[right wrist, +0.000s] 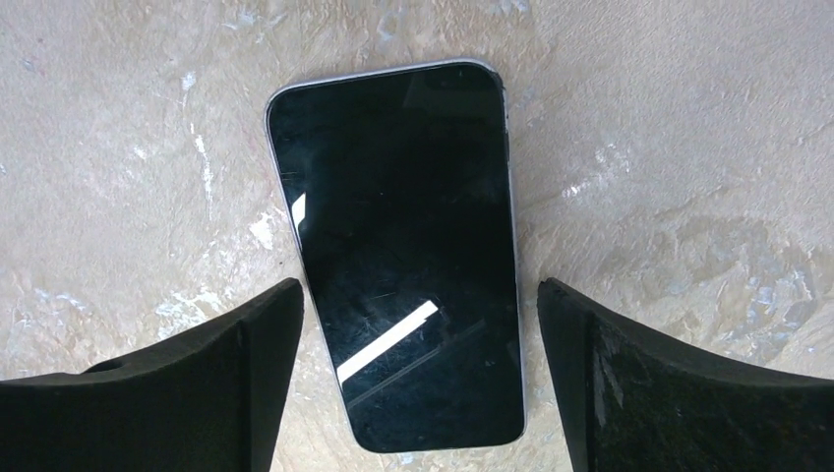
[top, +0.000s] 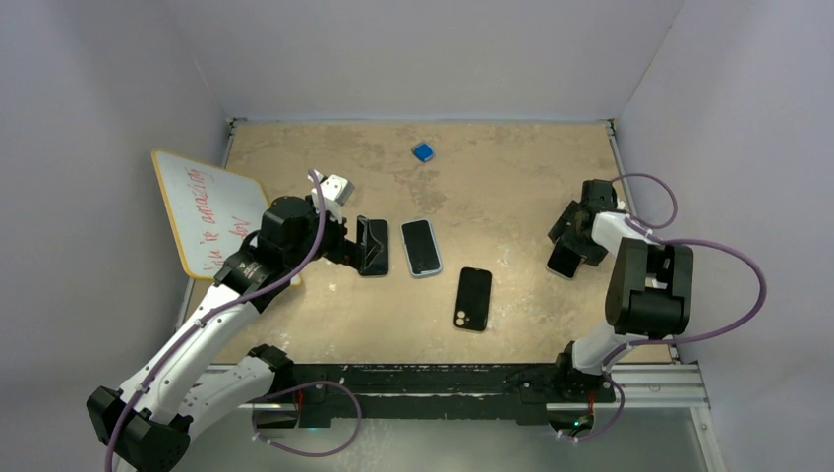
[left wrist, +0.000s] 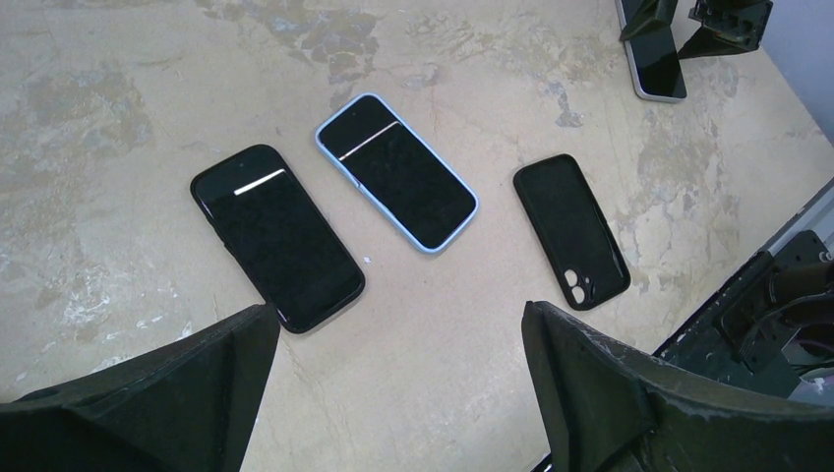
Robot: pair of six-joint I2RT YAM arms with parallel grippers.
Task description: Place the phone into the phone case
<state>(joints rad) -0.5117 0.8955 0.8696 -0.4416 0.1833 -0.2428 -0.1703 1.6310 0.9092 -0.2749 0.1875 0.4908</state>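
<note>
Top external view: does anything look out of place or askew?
Only the whiteboard with red writing: it sits skewed at the left edge of the table, partly past the surface. Nothing looks spilled or damaged.

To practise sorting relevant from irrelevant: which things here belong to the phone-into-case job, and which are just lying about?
Belong to the job:
- bare phone, under the open right gripper
- black phone case, open side up

Lying about:
- black phone
- blue-cased phone
- whiteboard
- small blue object
</note>
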